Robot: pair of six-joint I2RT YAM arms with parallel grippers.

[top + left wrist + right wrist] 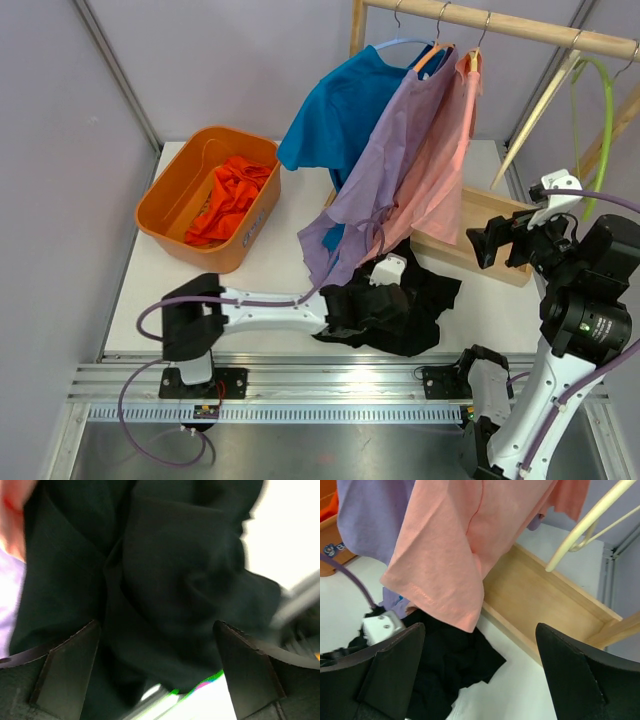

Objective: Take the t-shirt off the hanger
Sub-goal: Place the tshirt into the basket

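Note:
Three t-shirts hang on hangers from the wooden rail: a blue one, a purple one and a pink one. A black t-shirt lies crumpled on the table, off any hanger. My left gripper is low over its left part with its fingers wide apart, open; in the left wrist view dark cloth fills the space beyond them. My right gripper hangs open at the right, facing the pink hem. Nothing sits between its fingers.
An orange bin at the back left holds orange-red clothes. The rack's wooden base tray lies behind the black t-shirt. A cream hanger and a green hanger hang empty by a slanted rack leg at the right. Grey walls close in the table.

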